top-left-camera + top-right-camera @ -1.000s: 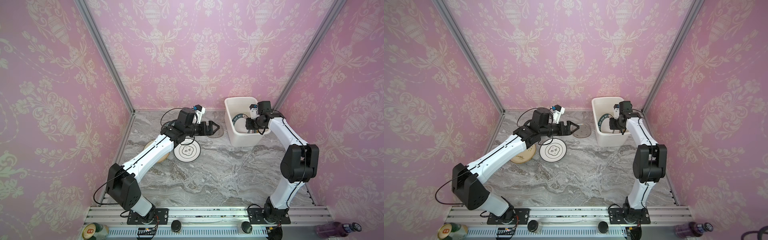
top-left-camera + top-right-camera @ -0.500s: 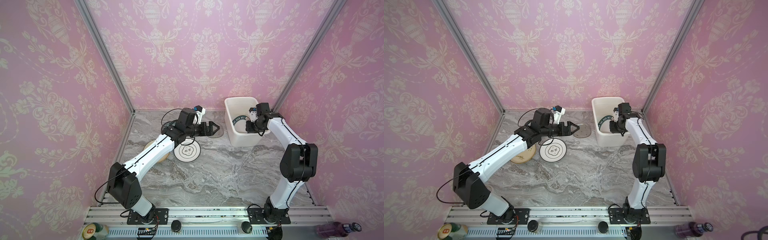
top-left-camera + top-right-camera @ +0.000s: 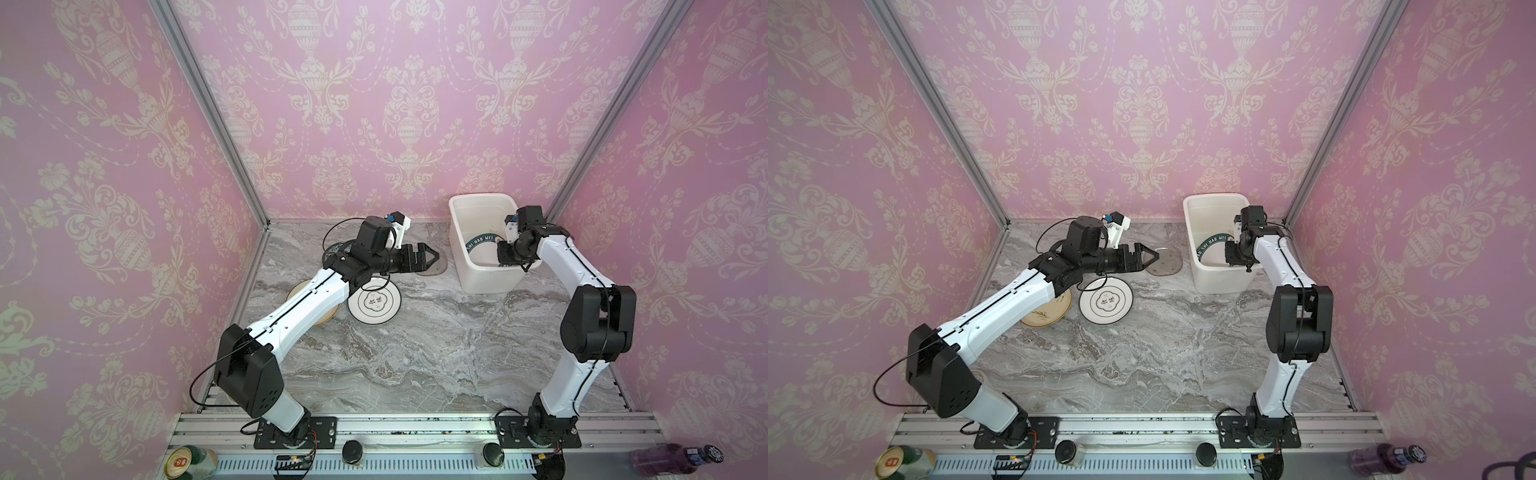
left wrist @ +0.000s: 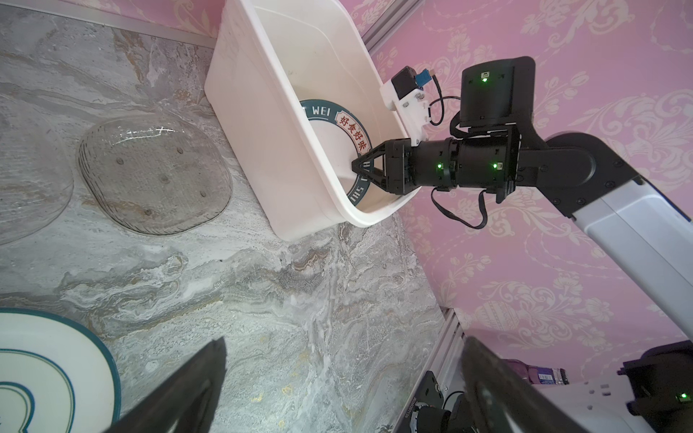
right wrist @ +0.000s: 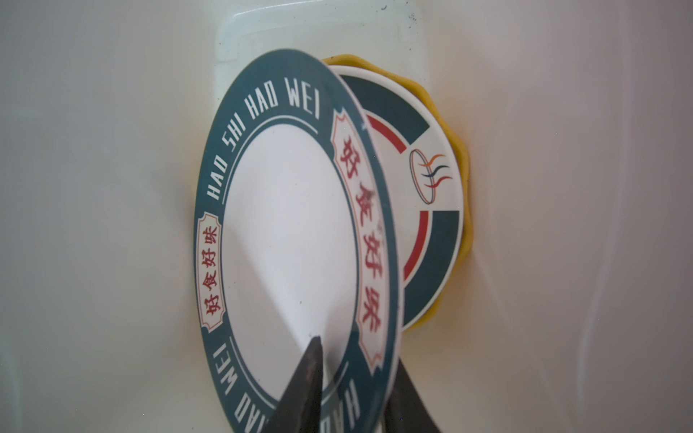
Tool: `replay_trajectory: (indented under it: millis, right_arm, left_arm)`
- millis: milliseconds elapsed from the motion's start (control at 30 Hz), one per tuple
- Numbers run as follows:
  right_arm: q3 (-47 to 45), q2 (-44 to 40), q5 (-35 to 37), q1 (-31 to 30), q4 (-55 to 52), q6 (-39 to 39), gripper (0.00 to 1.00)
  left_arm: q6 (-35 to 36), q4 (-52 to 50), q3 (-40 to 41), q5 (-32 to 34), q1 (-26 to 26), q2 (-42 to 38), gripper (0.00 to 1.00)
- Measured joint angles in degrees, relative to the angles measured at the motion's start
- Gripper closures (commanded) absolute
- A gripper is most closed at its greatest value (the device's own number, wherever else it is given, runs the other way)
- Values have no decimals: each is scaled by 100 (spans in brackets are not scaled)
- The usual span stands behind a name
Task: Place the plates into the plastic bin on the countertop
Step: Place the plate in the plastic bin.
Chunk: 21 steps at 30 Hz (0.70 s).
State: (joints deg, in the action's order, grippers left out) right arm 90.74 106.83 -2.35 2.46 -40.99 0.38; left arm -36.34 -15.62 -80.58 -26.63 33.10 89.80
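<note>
So your right hand is down inside the bin, one finger in front of the rim of the HAO WEI plate and the other behind it. The fingers sit a little apart with the rim between them. Honestly, you can't tell from the wrist view whether they're squeezing it or just bracketing it. That plate sits tilted inside the bin and overlaps a second plate with red and dark arcs. A yellow plate with a wavy edge peeks out from behind that one. In both top views the bin sits right of centre, up by the back wall, and your right arm reaches in over its near right corner.

Your left hand is spread wide with nothing in it, hovering level just left of the bin in both top views. Right below its tips there, a glass plate lies flat on the tabletop, just beside the bin's wall. A second glass plate pokes into the left wrist view next to the first. Closer to the middle of the frame in the top views, a white plate with a dark rim lies flat. A cream plate sits just left of it, partly hidden under your left forearm.
</note>
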Motion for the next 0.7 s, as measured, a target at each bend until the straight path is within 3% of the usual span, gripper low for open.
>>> replay_trajectory:
  millis: [333,700]
  right_arm:
    - [33,85,352,17,-24,7,72]
    - [33,96,634,59,-155,111,64]
  left_arm:
    - [-61,-33,0,-2,0,166,1]
    - [-61,-42,-4,-2,0,181,1]
